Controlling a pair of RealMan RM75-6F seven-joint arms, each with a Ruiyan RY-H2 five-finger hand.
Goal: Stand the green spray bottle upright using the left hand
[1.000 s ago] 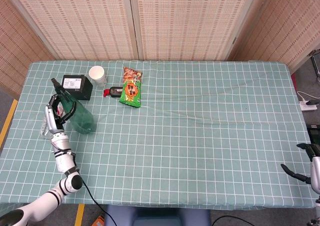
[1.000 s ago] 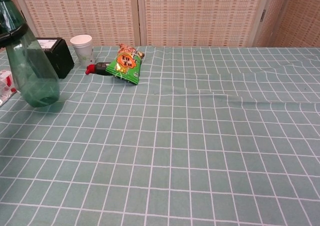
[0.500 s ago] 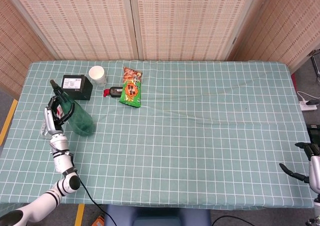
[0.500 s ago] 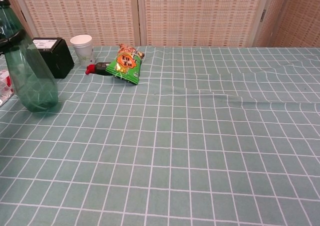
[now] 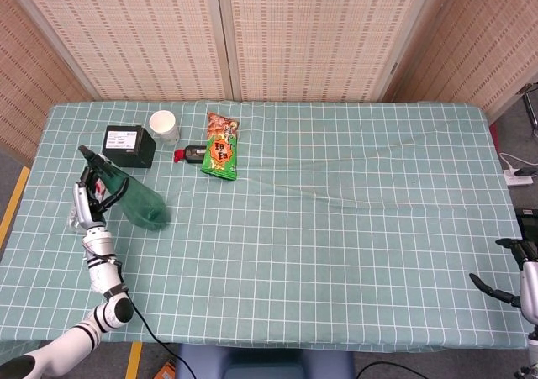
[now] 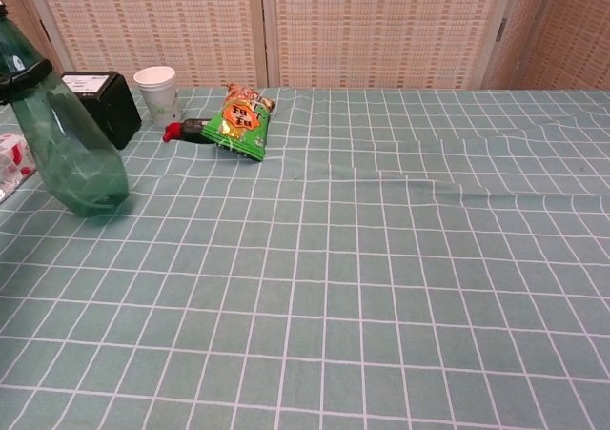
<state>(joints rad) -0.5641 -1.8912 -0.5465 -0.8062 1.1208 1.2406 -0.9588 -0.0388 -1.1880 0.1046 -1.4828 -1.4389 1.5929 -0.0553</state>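
Observation:
The green spray bottle [image 5: 141, 203] is at the table's left side, tilted with its black spray head [image 5: 87, 155] leaning left and back and its base toward the right. In the chest view the green spray bottle [image 6: 74, 156] leans the same way, its top cut by the left edge. My left hand [image 5: 87, 201] holds it around the neck, just under the black trigger. My right hand [image 5: 523, 271] hovers off the table's front right corner, fingers apart and holding nothing.
Behind the bottle stand a black box [image 5: 129, 144] and a white paper cup [image 5: 163, 126]. A green snack bag [image 5: 221, 147] and a small dark bottle with a red cap [image 5: 190, 154] lie beside them. A white and red packet [image 6: 10, 155] lies at the left edge.
The bottle has tilted further: its base slid right while its spray head swung left. My left hand drew slightly left and toward the front edge. The right hand stayed put.

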